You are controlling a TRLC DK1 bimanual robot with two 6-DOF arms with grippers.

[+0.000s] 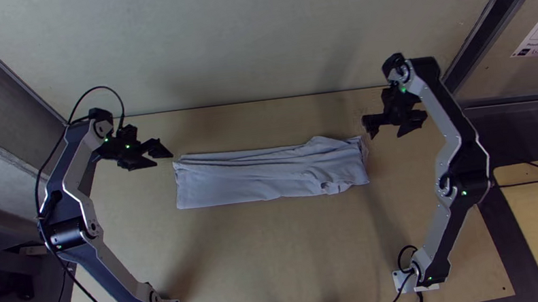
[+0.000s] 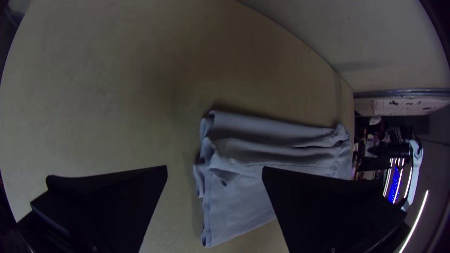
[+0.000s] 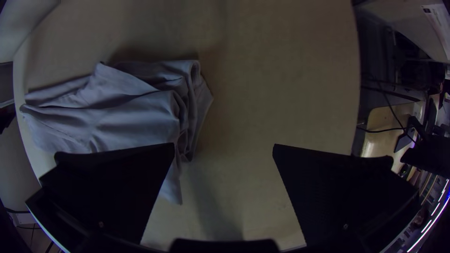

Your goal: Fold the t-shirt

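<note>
Left pincer (image 1: 164,160) and right pincer (image 1: 386,136), both wide open, with the t-shirt (image 1: 245,178) (a rumpled strip) between them.

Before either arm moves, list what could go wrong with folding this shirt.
The right gripper might pinch just one layer, since the t-shirt's right end is a stack of loose, uneven edges. That could drag the layers apart.

The left gripper, open and holding nothing, could also catch too few layers at the left end and unroll the long strip.

Wrinkles along the top could get trapped, leaving a lumpy fold.
</note>
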